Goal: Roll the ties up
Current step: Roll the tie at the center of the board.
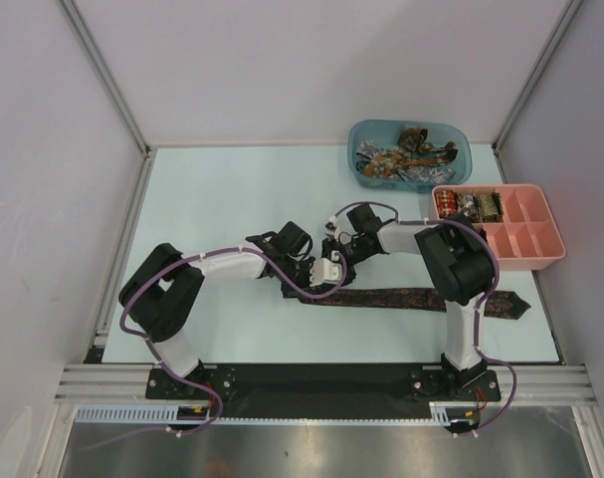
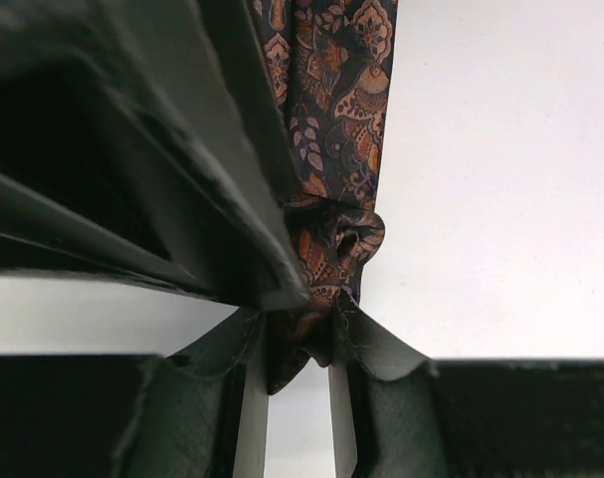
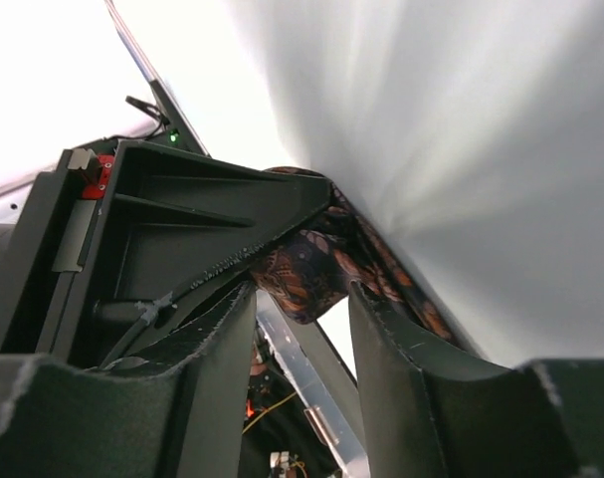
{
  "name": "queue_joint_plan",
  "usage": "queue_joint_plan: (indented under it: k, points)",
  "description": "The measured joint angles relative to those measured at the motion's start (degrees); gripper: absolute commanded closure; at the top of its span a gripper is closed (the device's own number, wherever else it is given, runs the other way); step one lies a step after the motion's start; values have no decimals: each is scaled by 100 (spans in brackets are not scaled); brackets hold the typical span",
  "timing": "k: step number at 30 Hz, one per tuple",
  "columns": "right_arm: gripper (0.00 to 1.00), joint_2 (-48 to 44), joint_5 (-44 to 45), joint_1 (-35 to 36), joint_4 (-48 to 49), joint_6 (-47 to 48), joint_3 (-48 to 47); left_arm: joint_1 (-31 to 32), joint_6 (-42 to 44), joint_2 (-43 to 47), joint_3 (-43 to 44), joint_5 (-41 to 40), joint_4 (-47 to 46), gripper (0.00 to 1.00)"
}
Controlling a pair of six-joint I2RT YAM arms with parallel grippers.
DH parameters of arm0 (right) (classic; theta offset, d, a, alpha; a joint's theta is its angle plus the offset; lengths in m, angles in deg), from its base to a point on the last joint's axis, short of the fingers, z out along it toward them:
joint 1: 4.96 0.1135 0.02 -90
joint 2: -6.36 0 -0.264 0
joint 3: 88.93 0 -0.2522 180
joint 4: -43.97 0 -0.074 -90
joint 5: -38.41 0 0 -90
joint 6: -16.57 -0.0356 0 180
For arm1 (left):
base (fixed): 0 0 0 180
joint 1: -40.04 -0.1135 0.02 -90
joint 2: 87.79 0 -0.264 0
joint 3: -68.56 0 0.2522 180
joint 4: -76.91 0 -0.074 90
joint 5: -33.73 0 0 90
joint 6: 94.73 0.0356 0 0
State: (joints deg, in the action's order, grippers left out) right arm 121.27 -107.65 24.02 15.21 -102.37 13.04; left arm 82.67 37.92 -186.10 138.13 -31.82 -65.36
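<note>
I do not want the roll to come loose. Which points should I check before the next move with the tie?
1. Left gripper holds the end of the tie: ok, the fabric is pinched in it.
2. Right gripper holds the roll: cannot tell; the roll sits in its opening, contact unclear.
3. Roll is neat: not ok, it looks bunched.
4. Rest of the tie lies stretched out on the table: ok.
5. Tub and tray are apart from the tie: ok.

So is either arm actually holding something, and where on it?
Left gripper pinches the patterned tie at its rolled-up end. Right gripper straddles that roll; grip unclear.
</note>
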Motion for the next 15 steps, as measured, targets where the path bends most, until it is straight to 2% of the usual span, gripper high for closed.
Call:
queue_joint_plan:
  k: [3,4,6,7,9,12,13,15]
  points:
    - [65,2,0,111,-11,28,0,0,-2,0,0,0,-2,74]
    - [72,7,2,138,-22,50,0,0,-2,0,0,0,-2,74]
    - [80,33,7,173,-57,107,-2,0,-2,0,0,0,-2,74]
    - [90,44,7,179,-76,153,-4,0,-2,0,0,0,-2,74]
    - [98,57,4,179,-94,225,-7,0,-4,0,0,-2,-2,73]
    - [100,57,15,179,-94,339,-26,0,-15,0,0,-4,-4,62]
    - [100,57,39,179,-94,389,-26,-2,-20,0,0,7,-13,51]
    - [100,55,181,192,-85,507,-15,-35,-20,9,-17,17,-44,38]
